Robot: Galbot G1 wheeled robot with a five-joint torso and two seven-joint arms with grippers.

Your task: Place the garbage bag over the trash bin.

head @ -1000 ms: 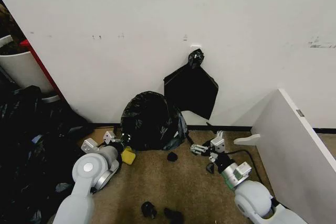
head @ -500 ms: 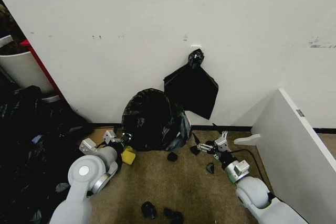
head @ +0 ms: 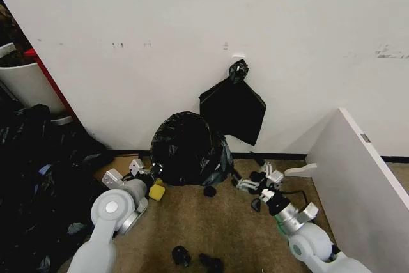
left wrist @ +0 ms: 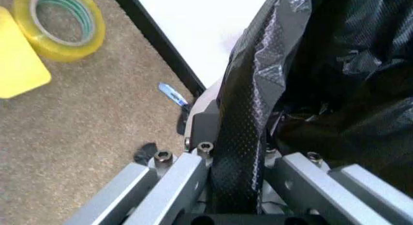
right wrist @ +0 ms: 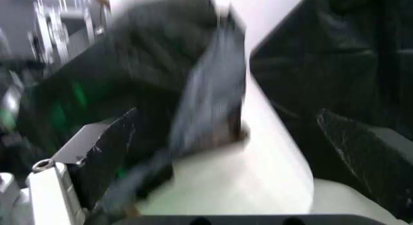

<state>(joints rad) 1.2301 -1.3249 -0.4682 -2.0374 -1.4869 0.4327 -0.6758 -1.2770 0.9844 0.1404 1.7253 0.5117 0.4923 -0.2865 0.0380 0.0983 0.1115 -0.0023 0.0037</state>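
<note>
the bag [head: 186, 148] is covering the bin by the wall; the left gripper [left wrist: 235, 186] is clamping its hem; the right gripper [head: 246, 183] is sitting beside it, open and not holding the hem; ideally both are drawing the hem down evenly, without tearing.
</note>
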